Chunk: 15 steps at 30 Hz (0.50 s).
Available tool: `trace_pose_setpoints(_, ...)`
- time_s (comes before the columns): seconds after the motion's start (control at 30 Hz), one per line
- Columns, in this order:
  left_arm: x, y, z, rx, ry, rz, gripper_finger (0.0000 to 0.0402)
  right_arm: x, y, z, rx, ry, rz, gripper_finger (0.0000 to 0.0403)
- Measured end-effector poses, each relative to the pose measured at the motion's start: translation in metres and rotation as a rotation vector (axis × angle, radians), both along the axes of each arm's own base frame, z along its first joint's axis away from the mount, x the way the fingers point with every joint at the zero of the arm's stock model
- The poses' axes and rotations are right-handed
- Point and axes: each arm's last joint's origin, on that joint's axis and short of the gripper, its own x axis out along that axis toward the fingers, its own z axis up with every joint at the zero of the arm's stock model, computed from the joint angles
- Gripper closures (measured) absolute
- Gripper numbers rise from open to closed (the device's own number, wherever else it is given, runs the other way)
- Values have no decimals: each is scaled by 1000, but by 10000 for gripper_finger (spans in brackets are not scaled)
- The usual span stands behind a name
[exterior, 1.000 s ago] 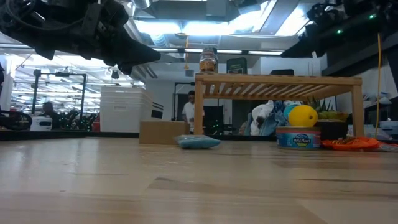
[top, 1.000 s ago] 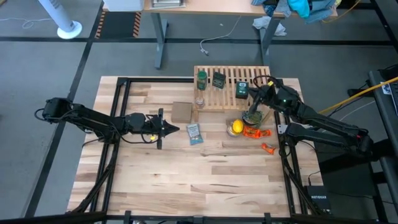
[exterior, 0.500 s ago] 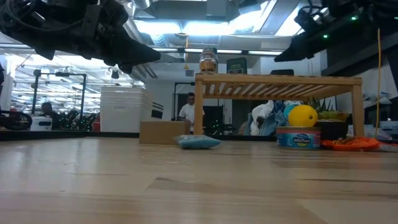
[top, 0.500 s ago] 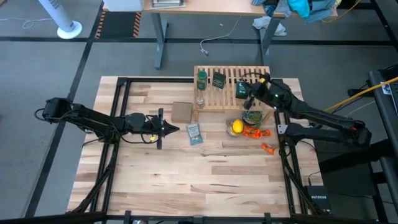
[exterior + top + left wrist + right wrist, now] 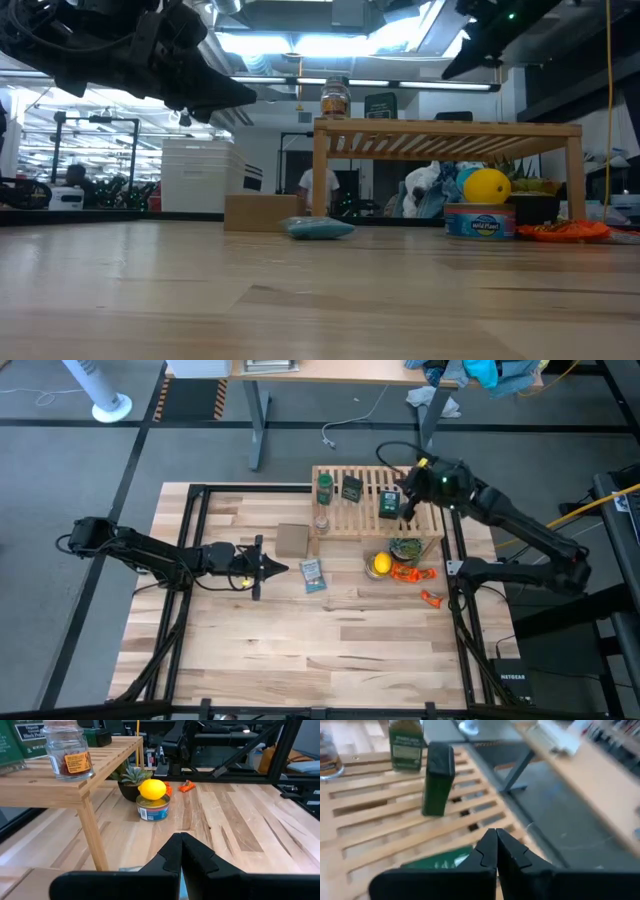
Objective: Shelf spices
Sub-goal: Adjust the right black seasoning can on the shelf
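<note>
The wooden slatted shelf stands at the table's far edge. On its top stand the green bottle, a dark tin, the green-labelled tin and the clear glass jar. My right gripper is shut and hovers above the shelf's right end, just right of the green-labelled tin. Its wrist view shows that tin just past the fingers, then the upright dark tin and the bottle. My left gripper is shut and waits left of centre, above the table.
A cardboard box and a blue-and-white packet lie between my left gripper and the shelf. A lemon on a can, a potted plant and orange bits sit in front of the shelf's right end.
My right gripper has risen from beside the potted plant and moved toward the table's far edge, ending above the shelf's right end. In the low view it has climbed well above the shelf top. The containers and my left arm have stayed put.
</note>
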Motion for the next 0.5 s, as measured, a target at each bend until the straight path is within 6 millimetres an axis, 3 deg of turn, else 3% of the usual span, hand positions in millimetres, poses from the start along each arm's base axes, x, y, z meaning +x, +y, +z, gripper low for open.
trace_pose_setpoints(0.23,0,0,0,-2,-3,1,402,-10,-11,-5,145,1,55,401)
trace_pose_setpoints(0.5,0,0,1,17,-5,-2,402,10,-29,-33,218,134,59,401)
